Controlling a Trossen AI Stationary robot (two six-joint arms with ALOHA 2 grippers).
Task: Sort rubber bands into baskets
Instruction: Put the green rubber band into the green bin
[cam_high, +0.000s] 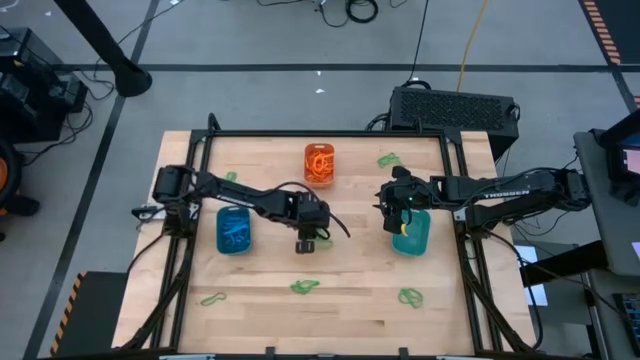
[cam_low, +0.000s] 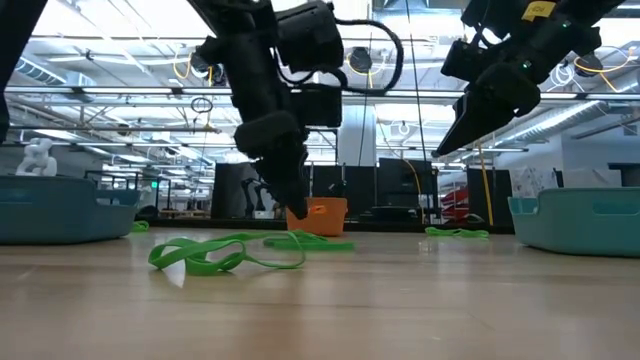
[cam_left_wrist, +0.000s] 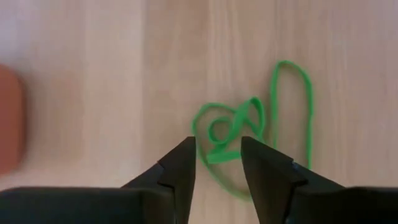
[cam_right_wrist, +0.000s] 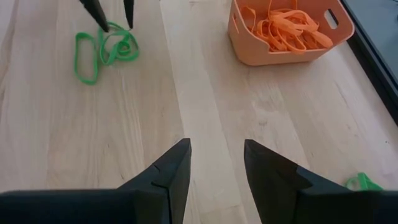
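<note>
Fingers of my left gripper (cam_left_wrist: 217, 163) stand apart, tips just above a tangle of green rubber bands (cam_left_wrist: 249, 124) mid-counter, nothing held. My right gripper (cam_right_wrist: 214, 163) hangs open and empty over bare table left of the teal basket (cam_high: 414, 236). Orange basket (cam_high: 320, 165) holds orange bands; blue basket (cam_high: 234, 230) holds blue ones.

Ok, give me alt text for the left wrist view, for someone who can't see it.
The left gripper has its two dark fingers parted just above a tangle of green rubber bands lying on the pale wooden table. One long green loop trails off to the side, and a blurred orange shape sits at the picture's edge.
</note>
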